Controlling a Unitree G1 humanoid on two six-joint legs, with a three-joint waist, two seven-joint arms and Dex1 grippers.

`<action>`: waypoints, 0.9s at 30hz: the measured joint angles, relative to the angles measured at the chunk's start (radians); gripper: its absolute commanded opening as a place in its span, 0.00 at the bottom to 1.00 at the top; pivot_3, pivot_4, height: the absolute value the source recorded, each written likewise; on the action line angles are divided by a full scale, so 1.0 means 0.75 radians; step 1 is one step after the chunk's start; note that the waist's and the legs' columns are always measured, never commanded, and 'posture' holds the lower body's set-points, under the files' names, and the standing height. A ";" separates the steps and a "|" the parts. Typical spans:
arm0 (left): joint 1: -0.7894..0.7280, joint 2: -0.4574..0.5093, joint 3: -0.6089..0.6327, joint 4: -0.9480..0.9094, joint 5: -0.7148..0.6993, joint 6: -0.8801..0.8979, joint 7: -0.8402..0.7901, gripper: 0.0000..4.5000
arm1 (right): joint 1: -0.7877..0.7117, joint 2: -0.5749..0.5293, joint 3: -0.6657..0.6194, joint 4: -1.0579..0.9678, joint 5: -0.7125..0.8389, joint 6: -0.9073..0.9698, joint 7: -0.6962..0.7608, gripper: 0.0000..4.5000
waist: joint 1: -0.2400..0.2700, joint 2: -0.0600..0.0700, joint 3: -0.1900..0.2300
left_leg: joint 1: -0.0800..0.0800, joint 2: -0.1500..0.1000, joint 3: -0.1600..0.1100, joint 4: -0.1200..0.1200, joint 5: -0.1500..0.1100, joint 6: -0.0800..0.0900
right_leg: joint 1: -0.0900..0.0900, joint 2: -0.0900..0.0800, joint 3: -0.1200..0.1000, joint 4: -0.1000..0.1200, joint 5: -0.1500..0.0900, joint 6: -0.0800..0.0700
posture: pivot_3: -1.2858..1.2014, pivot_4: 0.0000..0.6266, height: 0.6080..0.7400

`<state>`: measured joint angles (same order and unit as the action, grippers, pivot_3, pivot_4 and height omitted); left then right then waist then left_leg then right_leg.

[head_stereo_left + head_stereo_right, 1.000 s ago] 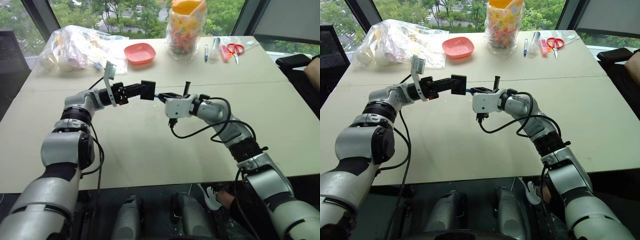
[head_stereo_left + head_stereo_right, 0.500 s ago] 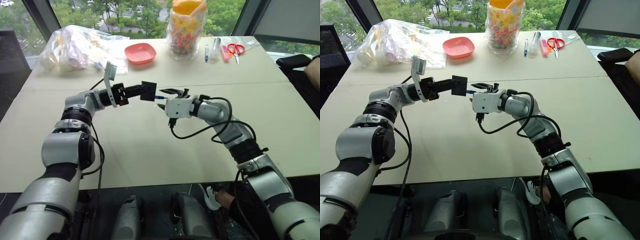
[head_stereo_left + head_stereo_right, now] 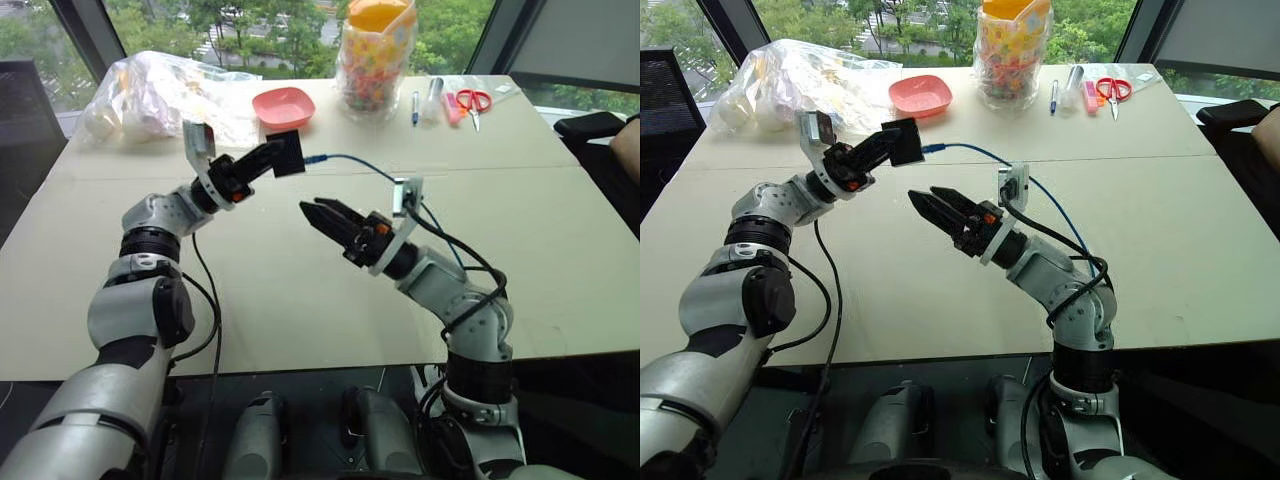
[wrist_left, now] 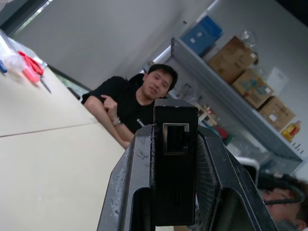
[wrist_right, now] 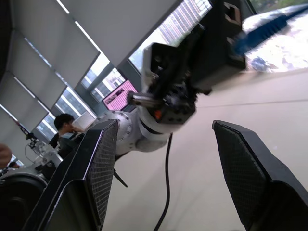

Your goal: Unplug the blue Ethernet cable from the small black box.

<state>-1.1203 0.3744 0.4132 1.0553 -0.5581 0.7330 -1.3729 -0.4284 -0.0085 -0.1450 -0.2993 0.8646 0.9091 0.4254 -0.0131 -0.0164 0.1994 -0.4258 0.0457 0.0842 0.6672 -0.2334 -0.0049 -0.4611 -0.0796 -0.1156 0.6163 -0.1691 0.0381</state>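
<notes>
Small black box (image 3: 287,154) aloft with empty socket; blue Ethernet cable (image 3: 350,161) still plugged into another side.

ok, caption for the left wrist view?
Left gripper clamps the small black box, one socket empty.

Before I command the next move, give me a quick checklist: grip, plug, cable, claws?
1. Left claw is shut on the small black box: ok.
2. Right claw is open and empty: ok.
3. Plug is out of the box: not ok. The socket facing the left wrist camera is empty, but the end of the blue Ethernet cable is still plugged into another side of the box.
4. Cable is clear of the right arm: not ok, it runs against the wrist.
5. Right claw is apart from the box: ok.
</notes>
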 measured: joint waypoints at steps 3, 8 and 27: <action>0.077 -0.051 -0.018 -0.182 -0.053 0.099 0.004 0.11 | -0.016 0.086 -0.093 0.079 0.060 -0.037 -0.122 0.71 | 0.000 0.000 0.000 | 0.000 0.000 0.000 0.000 0.000 0.000 | 0.000 0.001 0.000 0.000 0.000 -0.001 | 0.52 0.24 1.00; 0.177 -0.097 -0.053 -0.358 -0.107 0.211 0.051 0.11 | -0.073 0.112 -0.171 0.174 0.120 -0.108 -0.209 0.71 | -0.002 0.000 0.000 | 0.000 0.000 0.000 0.000 0.000 0.000 | 0.000 0.001 0.000 0.000 0.000 -0.001 | 0.52 0.24 1.00; 0.213 -0.096 -0.073 -0.448 -0.173 0.245 0.125 0.11 | -0.087 0.071 -0.088 0.182 0.150 -0.149 -0.164 0.71 | -0.002 0.000 0.000 | 0.000 0.000 0.000 0.000 0.000 0.000 | 0.000 0.001 0.000 -0.001 0.000 0.000 | 0.52 0.24 1.00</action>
<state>-0.9607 0.3026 0.3585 0.7189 -0.6882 0.9170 -1.2791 -0.4938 0.0444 -0.2112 -0.1630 0.9773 0.7976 0.3025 -0.0144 -0.0165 0.1992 -0.4259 0.0456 0.0841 0.6668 -0.2334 -0.0048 -0.4613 -0.0787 -0.1153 0.6159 -0.1692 0.0382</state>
